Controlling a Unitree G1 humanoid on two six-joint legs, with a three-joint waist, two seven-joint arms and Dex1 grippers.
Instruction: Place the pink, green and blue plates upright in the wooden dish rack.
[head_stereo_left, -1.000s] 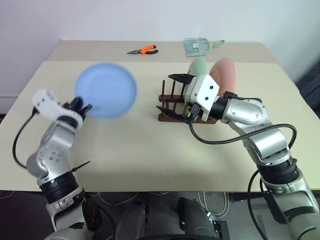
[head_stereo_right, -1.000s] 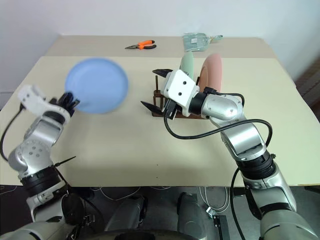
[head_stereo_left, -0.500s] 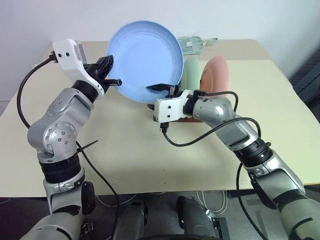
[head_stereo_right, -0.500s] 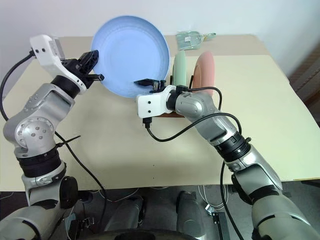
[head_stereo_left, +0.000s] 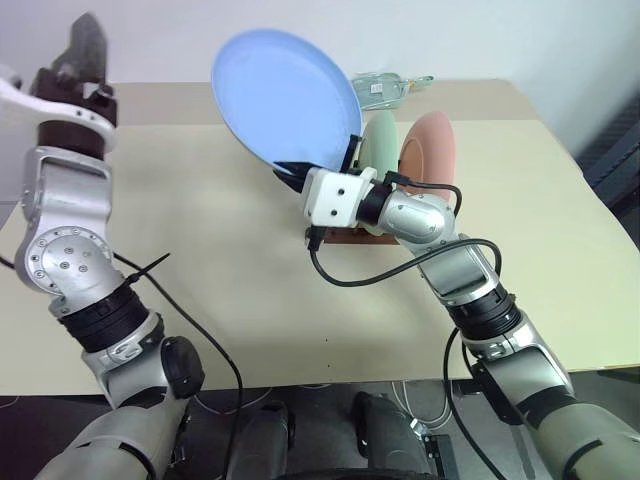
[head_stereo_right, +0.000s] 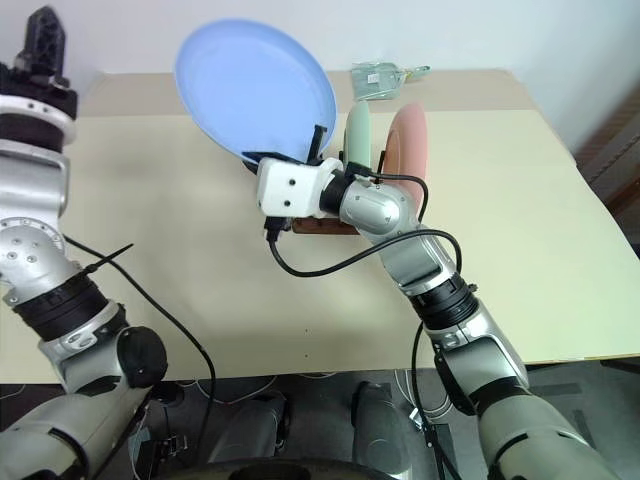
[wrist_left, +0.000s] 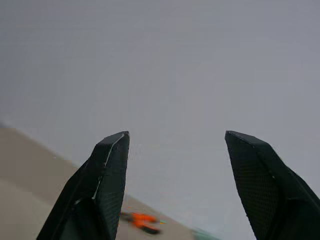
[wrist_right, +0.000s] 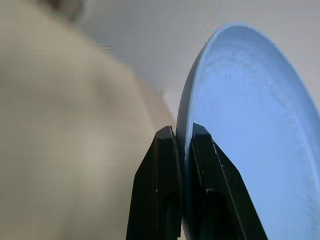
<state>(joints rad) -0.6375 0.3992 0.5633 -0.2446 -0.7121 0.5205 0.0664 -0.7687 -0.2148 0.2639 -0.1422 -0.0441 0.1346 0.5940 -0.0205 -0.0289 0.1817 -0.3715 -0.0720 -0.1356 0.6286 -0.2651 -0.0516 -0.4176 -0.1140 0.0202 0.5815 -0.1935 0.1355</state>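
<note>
Right gripper (wrist_right: 184, 137): jaws clamped on the lower rim of the blue plate (head_stereo_left: 285, 100), one finger on each face, seen edge-on in the right wrist view. Left gripper (wrist_left: 175, 145): jaws wide apart, empty, pointing up and away toward the wall.

Against half a second ago: blue plate then pinched by the left jaws at its left rim, with the right jaws only closing in from below; now let go by the left and carried by the right alone. Left arm now raised high at the left of the head views, well apart from the plate. A second ago: plate low over the tabletop (head_stereo_left: 230, 250) in the left jaws, right jaws wide open by the rack.

Plate held tilted in the air, above and just left of the rack (head_stereo_left: 335, 236), not in it.

Hard to make out: rack mostly hidden behind the right gripper's white housing, only a dark strip of its base showing, pegs covered. Left gripper close to the top edge of the head views. Orange tool (wrist_left: 142, 221) a blur in the left wrist view. Clear packet (head_stereo_left: 385, 88) on the far tabletop partly behind the blue plate.

In the rack: green plate (head_stereo_left: 382, 140) and pink plate (head_stereo_left: 430, 148), both upright, side by side, green nearer the blue plate.
</note>
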